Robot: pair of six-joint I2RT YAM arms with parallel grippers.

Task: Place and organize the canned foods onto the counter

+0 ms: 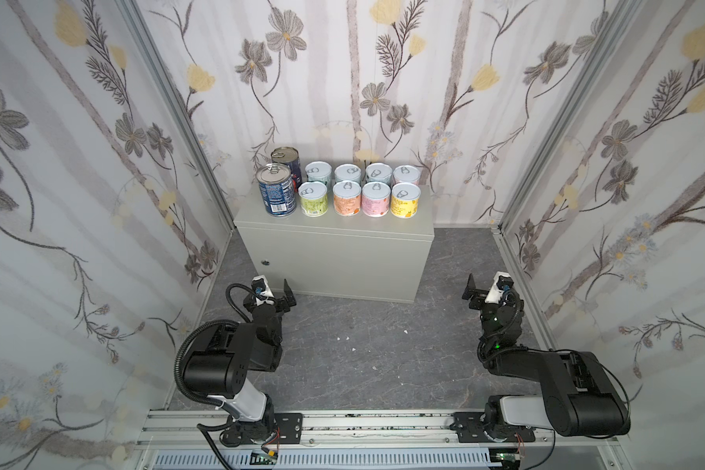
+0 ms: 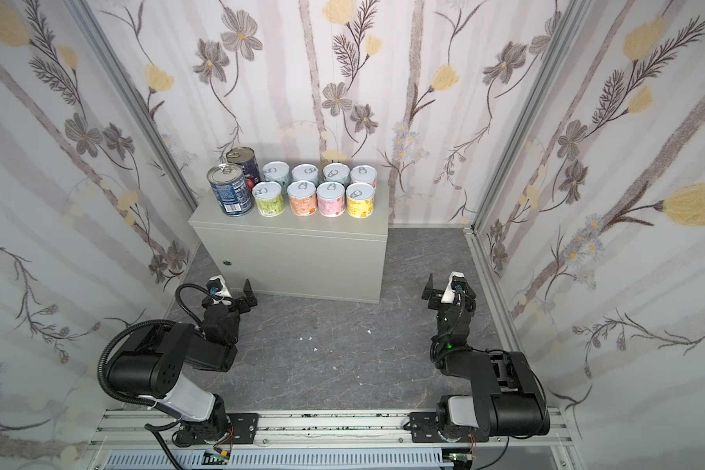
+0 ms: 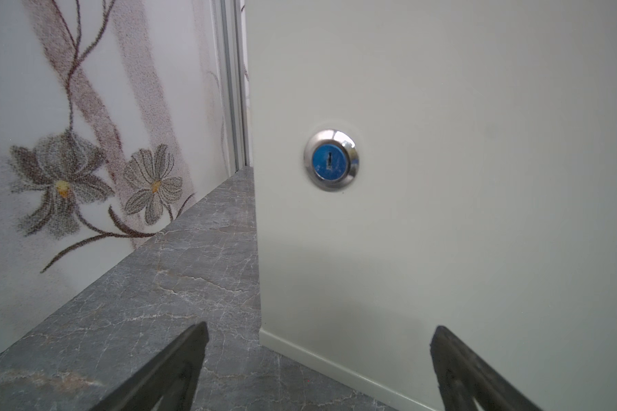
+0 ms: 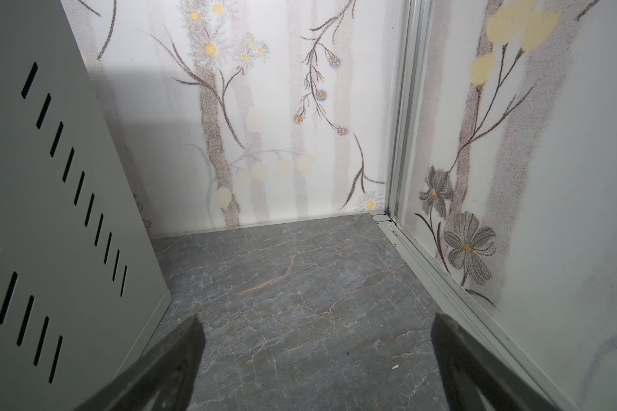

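All ten canned foods [image 1: 347,199] are lined up in two rows on top of the counter [image 1: 334,260]. The left gripper [image 3: 319,329] and right gripper [image 4: 316,318] are spread wide, nothing held, low near its front corners. Risk, probably: if the counter gets bumped, the front row could be knocked off.

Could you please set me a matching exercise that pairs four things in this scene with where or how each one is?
Things:
1. front blue can
2. yellow can
3. lock
4. right gripper

Places or states:
A. on the front face of the counter
B. open and empty
C. left end of the counter top
D. right end of the front row

Pairs: 1-C, 2-D, 3-A, 4-B.
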